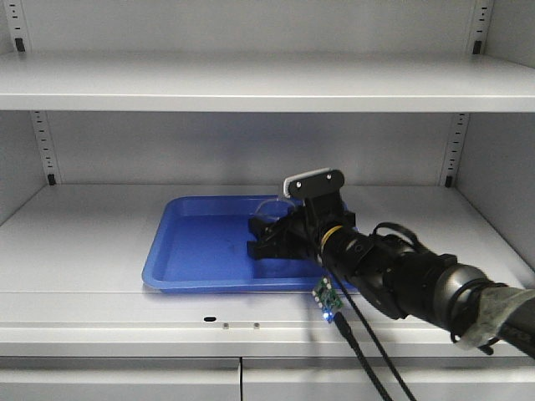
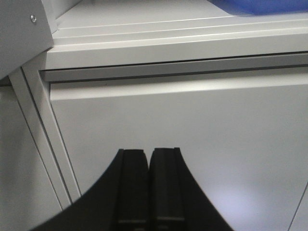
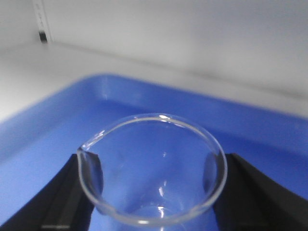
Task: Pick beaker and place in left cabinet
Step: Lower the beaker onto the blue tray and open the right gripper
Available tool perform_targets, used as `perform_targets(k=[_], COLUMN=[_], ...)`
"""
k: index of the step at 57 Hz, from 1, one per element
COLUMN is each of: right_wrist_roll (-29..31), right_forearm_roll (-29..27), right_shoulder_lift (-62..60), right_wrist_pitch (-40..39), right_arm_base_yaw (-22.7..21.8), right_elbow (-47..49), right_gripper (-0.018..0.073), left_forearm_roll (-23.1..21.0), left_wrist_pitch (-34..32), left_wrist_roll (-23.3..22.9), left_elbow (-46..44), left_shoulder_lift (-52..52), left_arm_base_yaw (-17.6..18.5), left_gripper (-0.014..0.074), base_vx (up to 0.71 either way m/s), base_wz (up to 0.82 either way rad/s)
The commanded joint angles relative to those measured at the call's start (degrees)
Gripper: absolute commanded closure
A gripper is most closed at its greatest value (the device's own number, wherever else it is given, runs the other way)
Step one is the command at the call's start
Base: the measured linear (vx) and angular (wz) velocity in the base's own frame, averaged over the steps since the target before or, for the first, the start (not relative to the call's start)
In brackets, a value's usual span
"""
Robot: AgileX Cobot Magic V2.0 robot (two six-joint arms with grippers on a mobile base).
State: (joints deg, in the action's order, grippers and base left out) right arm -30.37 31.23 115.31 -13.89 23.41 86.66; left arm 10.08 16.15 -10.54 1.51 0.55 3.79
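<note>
The clear glass beaker (image 3: 151, 166) with its pour spout at the left sits between the two black fingers of my right gripper (image 3: 156, 161), which press on its sides over the blue tray (image 3: 57, 139). In the front view the right gripper (image 1: 269, 234) reaches into the cabinet (image 1: 84, 225) over the tray (image 1: 192, 251), and the beaker (image 1: 271, 207) shows only faintly above the fingers. I cannot tell whether the beaker's base touches the tray. My left gripper (image 2: 149, 151) is shut and empty, facing a lower cabinet door.
An upper shelf (image 1: 251, 83) spans the cabinet above the tray. Perforated strips (image 1: 456, 150) run up the back wall. Cables and a small circuit board (image 1: 326, 301) hang below the right arm. Closed lower doors (image 1: 242, 376) sit under the shelf edge.
</note>
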Motion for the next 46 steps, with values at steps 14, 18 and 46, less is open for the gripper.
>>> perform_targets(k=[14, 18, 46], right_wrist_roll=[0.2, 0.2, 0.2], right_forearm_roll=[-0.8, -0.8, -0.8], right_shoulder_lift=[-0.4, -0.3, -0.4], right_wrist_pitch=[-3.3, -3.0, -3.5], right_arm_base_yaw=[-0.2, -0.2, -0.2], right_elbow=[2.2, 2.2, 2.2], right_gripper=[0.0531, 0.0512, 0.0020], left_forearm_roll=[-0.1, -0.1, -0.1], left_wrist_pitch=[-4.8, -4.8, -4.8], left_wrist_roll=[-0.2, -0.2, -0.2], left_elbow=[-0.5, -0.5, -0.5], left_shoulder_lift=[1.0, 1.0, 1.0], left_arm_base_yaw=[0.4, 0.4, 0.4], left_gripper=[0.0593, 0.0593, 0.0593], base_vx=[0.00, 0.00, 0.00], base_wz=[0.00, 0.00, 0.00])
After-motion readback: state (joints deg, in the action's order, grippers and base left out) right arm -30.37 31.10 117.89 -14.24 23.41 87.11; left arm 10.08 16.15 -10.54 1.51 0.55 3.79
